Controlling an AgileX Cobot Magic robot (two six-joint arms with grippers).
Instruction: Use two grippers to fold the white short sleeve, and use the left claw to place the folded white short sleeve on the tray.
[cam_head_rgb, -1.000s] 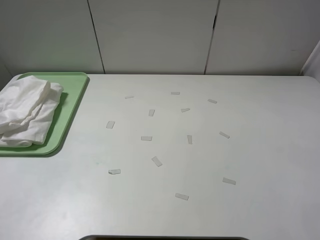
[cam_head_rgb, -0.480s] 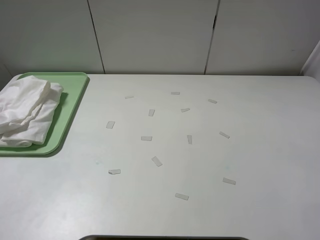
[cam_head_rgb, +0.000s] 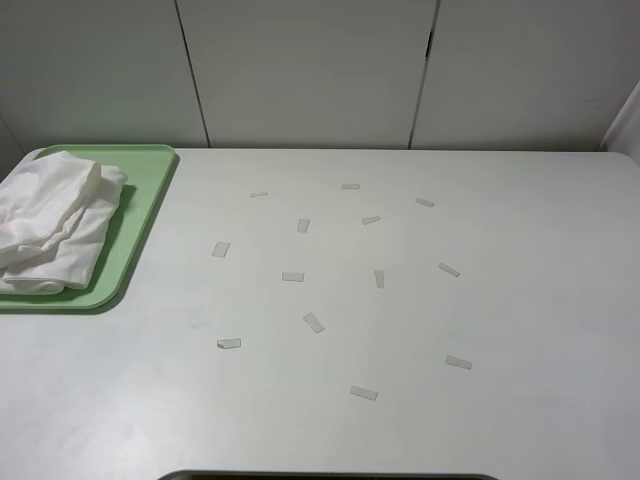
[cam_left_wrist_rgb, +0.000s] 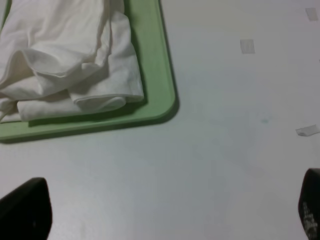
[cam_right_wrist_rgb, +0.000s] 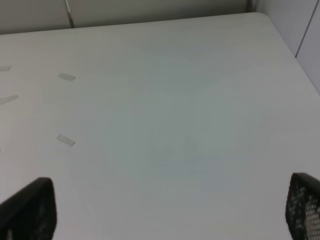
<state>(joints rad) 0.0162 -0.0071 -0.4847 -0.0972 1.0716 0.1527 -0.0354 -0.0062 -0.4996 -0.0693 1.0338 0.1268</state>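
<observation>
Nothing moved, white short sleeve (cam_head_rgb: 55, 220) folded on tray (cam_head_rgb: 150, 190); jaws wide apart

You are looking at a wide, matte white table (cam_head_rgb: 520, 300) lying under soft, even light. Small pale tape strips (cam_head_rgb: 293, 277) are sitting scattered across its middle. Plain white wall panels (cam_head_rgb: 305, 70), split by dark vertical seams, are standing along the far edge.
</observation>
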